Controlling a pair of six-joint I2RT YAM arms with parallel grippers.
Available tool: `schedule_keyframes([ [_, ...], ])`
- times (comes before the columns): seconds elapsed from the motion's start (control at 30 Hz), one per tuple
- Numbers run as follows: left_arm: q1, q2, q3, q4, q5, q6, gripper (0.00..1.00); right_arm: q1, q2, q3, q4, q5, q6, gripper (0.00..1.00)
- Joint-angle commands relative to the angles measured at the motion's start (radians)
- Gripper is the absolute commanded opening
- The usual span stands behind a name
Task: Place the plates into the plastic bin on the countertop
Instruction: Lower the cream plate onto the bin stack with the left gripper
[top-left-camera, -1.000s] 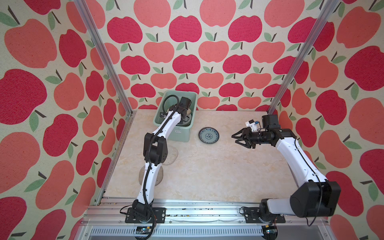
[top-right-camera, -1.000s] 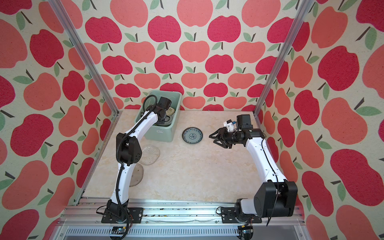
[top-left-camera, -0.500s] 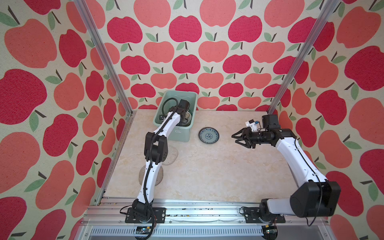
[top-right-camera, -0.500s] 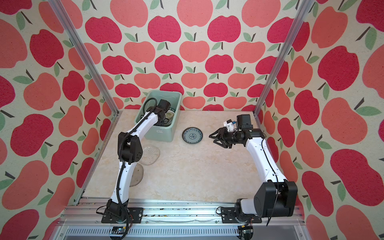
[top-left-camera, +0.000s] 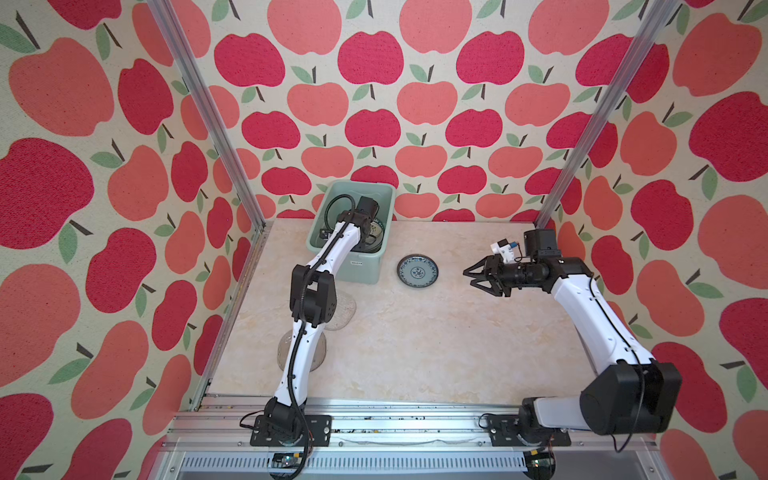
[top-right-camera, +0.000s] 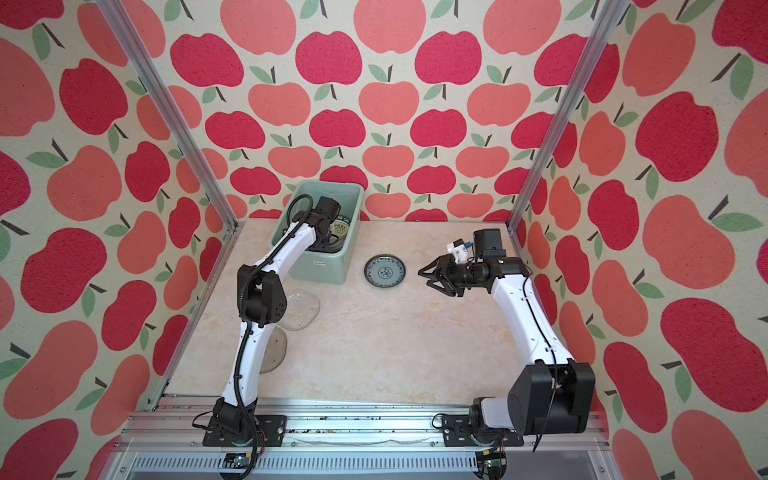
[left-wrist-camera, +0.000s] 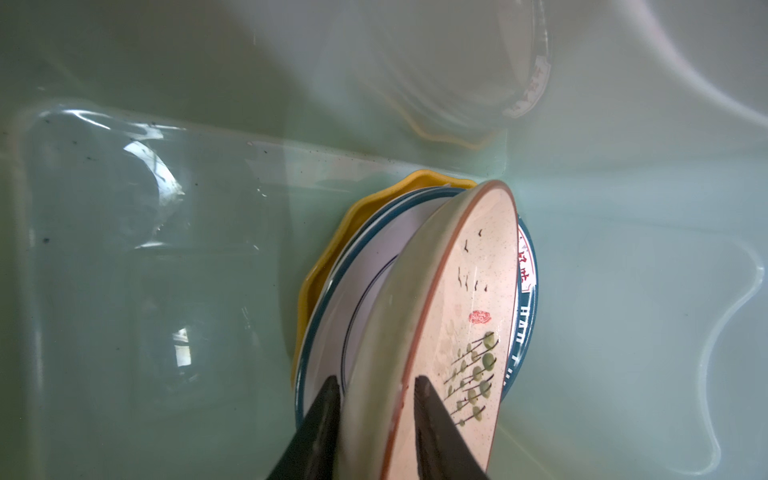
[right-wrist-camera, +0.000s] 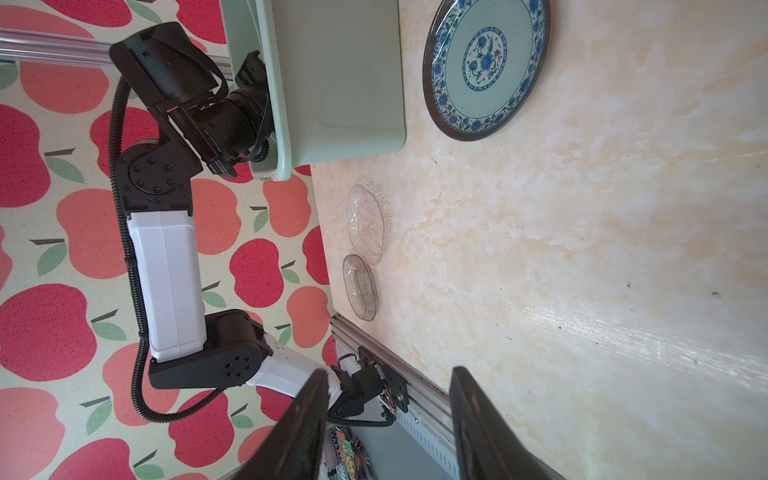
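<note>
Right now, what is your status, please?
Left gripper astride cream plate in bin, grip unclear. Right gripper open, empty. Blue-patterned plate, two glass plates on countertop. Left arm overhangs glass plates.

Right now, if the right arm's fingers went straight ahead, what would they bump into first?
Probably the blue-patterned plate, lying flat ahead of those fingers. If they pass above it, they would meet the plastic bin wall. Their height is unclear.
</note>
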Motion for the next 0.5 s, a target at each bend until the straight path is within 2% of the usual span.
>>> schedule_keyframes([
  [0.0,0.007,0.027,0.04,-0.023,0.019,0.01,0.35,-0.005,0.015,0.028,-0.011,-0.021,-0.029,0.5],
  [0.23,0.014,0.053,0.058,0.011,0.035,0.031,0.46,-0.004,0.022,0.027,-0.01,-0.02,-0.029,0.5],
  [0.47,0.027,0.05,0.082,0.047,0.062,0.106,0.56,-0.005,0.021,0.015,-0.002,-0.018,-0.027,0.51],
])
